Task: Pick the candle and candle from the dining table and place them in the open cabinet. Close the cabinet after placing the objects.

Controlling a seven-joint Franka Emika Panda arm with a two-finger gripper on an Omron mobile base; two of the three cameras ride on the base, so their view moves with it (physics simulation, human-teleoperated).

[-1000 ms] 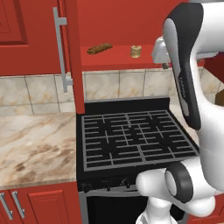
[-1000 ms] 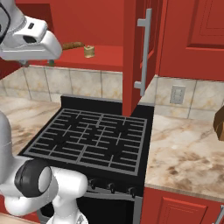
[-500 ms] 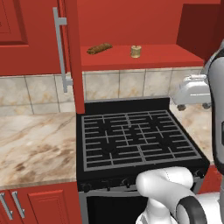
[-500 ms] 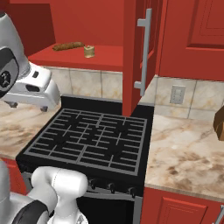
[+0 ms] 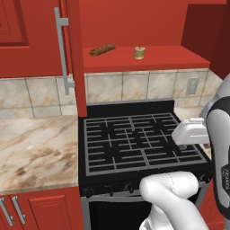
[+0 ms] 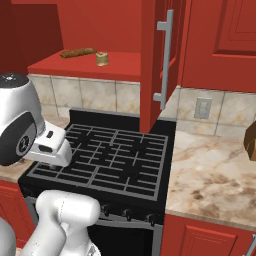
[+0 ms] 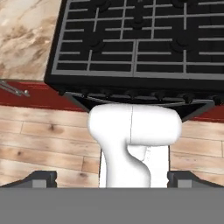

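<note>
Hand (image 7: pixel 112 179) wide open, empty, fingertips cropped; golden candle (image 5: pixel 139 53) small on cabinet shelf (image 5: pixel 179 56).

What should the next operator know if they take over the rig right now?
Gripper: open, holding nothing, pointed down at the floor in front of the stove.
Golden-tan candle: already on the shelf of the open cabinet, beside a brown lump.
Second, cream candle: I can't spot it on the shelf or the countertop.
Cabinet doors stand open.
Left: find and shelve the cream candle, then close the cabinet.
</note>
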